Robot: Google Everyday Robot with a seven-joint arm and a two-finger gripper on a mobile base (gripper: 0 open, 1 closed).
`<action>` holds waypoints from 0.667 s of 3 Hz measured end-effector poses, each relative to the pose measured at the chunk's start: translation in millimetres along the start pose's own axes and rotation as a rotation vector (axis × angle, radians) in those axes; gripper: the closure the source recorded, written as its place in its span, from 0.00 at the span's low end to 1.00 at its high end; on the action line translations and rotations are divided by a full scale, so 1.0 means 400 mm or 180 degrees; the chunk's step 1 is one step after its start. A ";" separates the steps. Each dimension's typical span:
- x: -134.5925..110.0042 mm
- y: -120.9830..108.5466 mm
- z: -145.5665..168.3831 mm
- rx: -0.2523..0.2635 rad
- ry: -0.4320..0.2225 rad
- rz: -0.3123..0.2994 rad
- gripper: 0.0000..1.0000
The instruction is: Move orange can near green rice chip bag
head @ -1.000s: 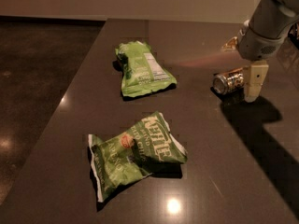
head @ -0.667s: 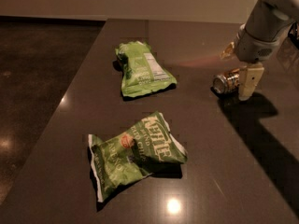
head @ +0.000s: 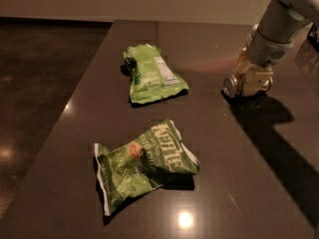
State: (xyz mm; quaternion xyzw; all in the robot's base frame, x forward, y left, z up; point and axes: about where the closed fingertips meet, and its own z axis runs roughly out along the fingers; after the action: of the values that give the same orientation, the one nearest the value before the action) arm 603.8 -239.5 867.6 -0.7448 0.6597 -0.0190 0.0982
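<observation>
The orange can lies on its side on the dark table at the right, its silver end facing me. My gripper is down over the can with its pale fingers on either side of it, closing around the can. The green rice chip bag, light green with a white label panel, lies flat at the table's far middle, well left of the can.
A crumpled green bag with white "KETTLE" lettering lies near the front middle of the table. The table's left edge runs diagonally beside a dark floor. My arm's shadow falls across the table's right side.
My gripper has lowered and shifted left over the can, and its fingers now sit around it. Both bags have stayed in place.
</observation>
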 end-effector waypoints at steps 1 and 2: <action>-0.057 -0.017 -0.015 0.0020 -0.0031 0.0071 0.87; -0.137 -0.040 -0.021 0.0049 -0.0036 0.0051 1.00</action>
State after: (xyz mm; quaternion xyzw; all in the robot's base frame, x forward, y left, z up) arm 611.0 -184.8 884.0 -0.7388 0.6649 -0.0191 0.1079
